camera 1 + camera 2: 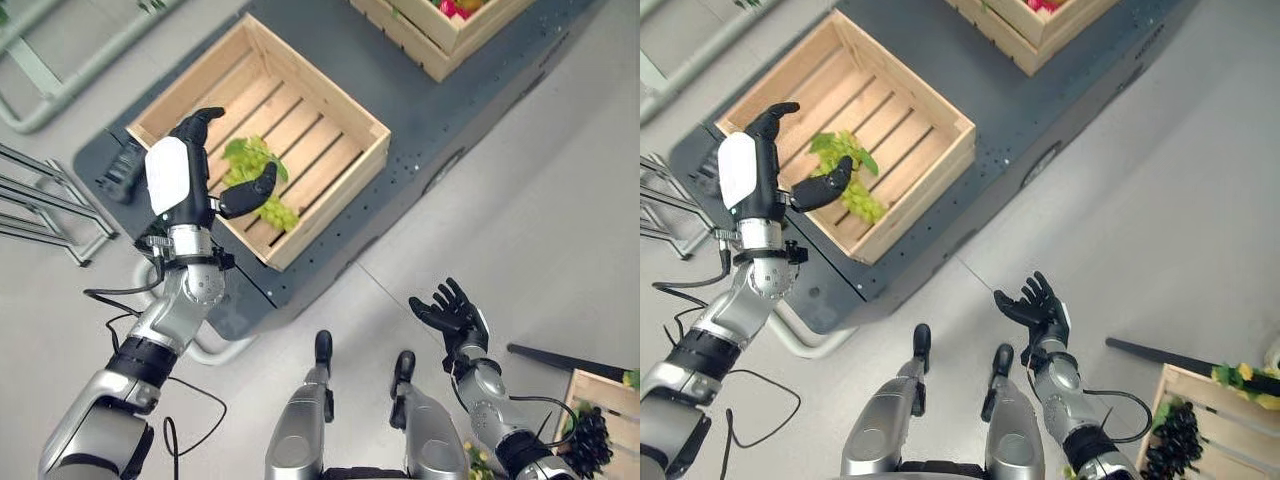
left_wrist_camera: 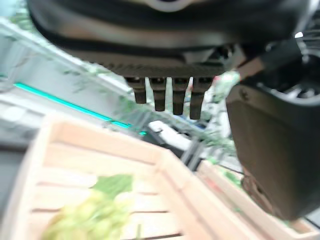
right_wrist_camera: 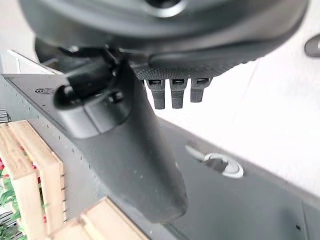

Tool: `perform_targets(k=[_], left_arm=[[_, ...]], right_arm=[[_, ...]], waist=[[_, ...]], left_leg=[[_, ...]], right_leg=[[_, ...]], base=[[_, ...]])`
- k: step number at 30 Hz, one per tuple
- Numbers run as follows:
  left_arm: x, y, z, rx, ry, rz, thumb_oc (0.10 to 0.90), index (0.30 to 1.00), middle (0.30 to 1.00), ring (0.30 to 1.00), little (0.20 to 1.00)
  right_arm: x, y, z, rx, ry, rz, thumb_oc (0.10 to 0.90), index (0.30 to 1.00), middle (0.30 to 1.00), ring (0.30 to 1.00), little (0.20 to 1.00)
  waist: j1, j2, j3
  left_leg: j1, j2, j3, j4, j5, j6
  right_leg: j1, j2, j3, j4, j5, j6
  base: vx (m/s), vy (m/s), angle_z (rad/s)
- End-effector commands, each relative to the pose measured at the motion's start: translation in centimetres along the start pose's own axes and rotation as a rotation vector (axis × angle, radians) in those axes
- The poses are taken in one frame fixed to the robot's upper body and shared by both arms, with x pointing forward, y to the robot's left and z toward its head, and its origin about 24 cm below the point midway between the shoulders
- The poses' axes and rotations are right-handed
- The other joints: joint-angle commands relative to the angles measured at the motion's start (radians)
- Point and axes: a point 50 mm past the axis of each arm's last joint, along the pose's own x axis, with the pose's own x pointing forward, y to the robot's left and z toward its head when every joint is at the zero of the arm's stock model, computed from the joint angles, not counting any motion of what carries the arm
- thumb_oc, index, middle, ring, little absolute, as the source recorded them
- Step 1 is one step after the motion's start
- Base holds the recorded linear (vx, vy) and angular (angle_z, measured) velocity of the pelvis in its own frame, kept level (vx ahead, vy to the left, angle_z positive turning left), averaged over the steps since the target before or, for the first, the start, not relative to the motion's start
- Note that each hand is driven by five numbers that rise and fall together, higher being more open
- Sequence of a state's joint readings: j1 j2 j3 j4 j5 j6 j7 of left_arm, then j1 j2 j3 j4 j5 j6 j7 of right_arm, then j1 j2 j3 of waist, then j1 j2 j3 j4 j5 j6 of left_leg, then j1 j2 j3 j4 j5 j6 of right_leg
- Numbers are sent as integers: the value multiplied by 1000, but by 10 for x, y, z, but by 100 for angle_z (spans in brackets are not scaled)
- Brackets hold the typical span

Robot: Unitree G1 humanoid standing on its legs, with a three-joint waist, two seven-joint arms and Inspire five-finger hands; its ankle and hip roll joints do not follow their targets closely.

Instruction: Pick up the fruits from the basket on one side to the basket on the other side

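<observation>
Left hand [image 1: 190, 175] above crate [image 1: 330, 105], fingers spread, holding nothing; green grapes [image 1: 262, 185] directly beneath, bunch lying across slats. Right hand [image 1: 450, 310] open, well apart.

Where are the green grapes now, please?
The green grapes lie inside the wooden crate on the dark platform, at the robot's left in the eye views, just past the open left hand, which holds nothing.

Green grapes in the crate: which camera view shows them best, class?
The left eye view: the green grapes lie in the crate, partly behind the left hand. The right eye view matches. The left wrist view shows them blurred.
</observation>
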State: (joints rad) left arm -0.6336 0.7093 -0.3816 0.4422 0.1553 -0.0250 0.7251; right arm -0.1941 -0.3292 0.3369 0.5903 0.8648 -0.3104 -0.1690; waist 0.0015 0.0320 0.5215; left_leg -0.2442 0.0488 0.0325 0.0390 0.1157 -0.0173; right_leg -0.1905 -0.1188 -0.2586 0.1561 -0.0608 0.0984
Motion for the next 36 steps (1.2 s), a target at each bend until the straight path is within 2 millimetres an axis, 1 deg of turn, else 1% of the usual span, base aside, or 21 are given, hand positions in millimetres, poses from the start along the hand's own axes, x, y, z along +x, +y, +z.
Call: perform_targets(k=[1,4,6,7,9,10,12,13,14,15,20,23,25,28,30,31,32,33,34,36], left_arm=[[45,46,28,-127,-60,295,800,900,900,900,900],[62,54,30,-124,-11,371,800,900,900,900,900],[68,58,30,-103,9,395,800,900,900,900,900],[75,63,29,-86,33,423,800,900,900,900,900],[80,68,29,-63,48,447,800,900,900,900,900],[87,76,30,-39,61,473,800,900,900,900,900],[92,82,33,-19,69,485,800,900,900,900,900],[99,88,35,32,76,500,800,900,900,900,900],[99,89,36,36,76,500,800,900,900,900,900],[105,94,39,58,83,501,800,900,900,900,900],[115,100,51,74,81,485,800,900,900,900,900],[119,105,55,102,68,488,800,900,900,900,900],[124,110,60,152,55,478,800,900,900,900,900],[127,112,61,220,63,453,800,900,900,900,900],[130,114,60,297,73,428,800,900,900,900,900],[131,115,57,344,92,407,800,900,900,900,900],[131,115,57,348,93,406,800,900,900,900,900],[132,117,54,387,105,398,800,900,900,900,900],[133,121,50,434,126,382,800,900,900,900,900],[133,122,46,474,145,372,800,900,900,900,900]], right_arm=[[0,32,18,14,-93,197,800,900,900,900,900],[1,46,21,24,-101,280,800,900,900,900,900],[1,50,22,30,-105,302,800,900,900,900,900],[2,54,23,35,-103,319,800,900,900,900,900],[2,56,23,33,-101,329,800,900,900,900,900],[2,56,23,23,-101,335,800,900,900,900,900],[2,56,23,20,-102,338,800,900,900,900,900],[3,57,25,20,-106,339,800,900,900,900,900],[4,57,25,21,-107,339,800,900,900,900,900],[5,58,25,29,-111,339,800,900,900,900,900],[9,65,28,39,-120,347,800,900,900,900,900],[10,67,28,45,-121,348,800,900,900,900,900],[11,67,27,48,-117,349,800,900,900,900,900],[13,66,29,55,-109,342,800,900,900,900,900],[15,67,31,54,-109,337,800,900,900,900,900],[16,66,32,54,-109,335,800,900,900,900,900],[16,66,32,54,-109,334,800,900,900,900,900],[17,66,33,53,-108,333,800,900,900,900,900],[17,65,33,50,-104,332,800,900,900,900,900],[17,65,33,51,-101,330,800,900,900,900,900]], waist=[[-21,-27,-2],[-35,-46,-2],[-40,-54,-2],[-45,-67,-2],[-50,-76,-2],[-56,-86,-2],[-59,-93,-2],[-63,-105,-2],[-62,-107,-2],[-64,-117,-2],[-65,-143,-2],[-64,-149,-2],[-65,-151,-2],[-66,-146,-2],[-66,-141,-2],[-66,-138,-2],[-66,-138,-2],[-66,-135,-2],[-68,-135,-2],[-68,-136,-2]], left_leg=[[-65,7,33,147,-53,-46],[-137,9,51,180,-63,-37],[-166,10,59,199,-68,-35],[-193,8,66,215,-79,-31],[-210,7,70,222,-81,-30],[-227,6,75,230,-87,-26],[-236,6,79,233,-90,-24],[-251,6,81,243,-97,-22],[-253,6,81,245,-98,-22],[-261,7,82,248,-103,-20],[-278,12,82,257,-114,-16],[-277,11,82,257,-118,-14],[-272,11,84,259,-125,-11],[-268,7,84,261,-129,-9],[-270,6,84,265,-131,-8],[-275,3,82,272,-134,-7],[-275,3,82,273,-135,-7],[-278,3,81,276,-135,-6],[-280,1,80,279,-138,-4],[-279,-1,79,279,-138,-3]], right_leg=[[-68,-4,65,120,-10,-63],[-153,3,77,156,-11,-63],[-186,4,82,172,-11,-62],[-221,5,89,196,-19,-59],[-242,7,94,201,-16,-57],[-264,8,100,206,-15,-56],[-275,10,102,208,-14,-54],[-292,13,105,211,-11,-53],[-294,14,106,212,-11,-53],[-304,18,105,210,-8,-51],[-316,31,105,200,3,-46],[-315,33,104,193,8,-43],[-311,33,104,189,11,-40],[-308,33,105,188,13,-38],[-311,31,104,193,12,-39],[-315,30,106,198,10,-39],[-315,29,106,199,10,-39],[-319,29,107,201,11,-39],[-322,28,108,202,13,-39],[-321,29,109,199,15,-37]], base=[[-47,25,1],[-46,41,0],[-2,21,0],[2,41,0],[1,20,0],[0,0,0],[0,0,0],[0,0,0],[0,0,0],[-13,-33,0],[-9,-35,1],[-4,-28,2],[0,0,0],[0,0,0],[0,0,0],[0,0,0],[0,0,0],[0,0,0],[0,0,0],[0,0,0]])
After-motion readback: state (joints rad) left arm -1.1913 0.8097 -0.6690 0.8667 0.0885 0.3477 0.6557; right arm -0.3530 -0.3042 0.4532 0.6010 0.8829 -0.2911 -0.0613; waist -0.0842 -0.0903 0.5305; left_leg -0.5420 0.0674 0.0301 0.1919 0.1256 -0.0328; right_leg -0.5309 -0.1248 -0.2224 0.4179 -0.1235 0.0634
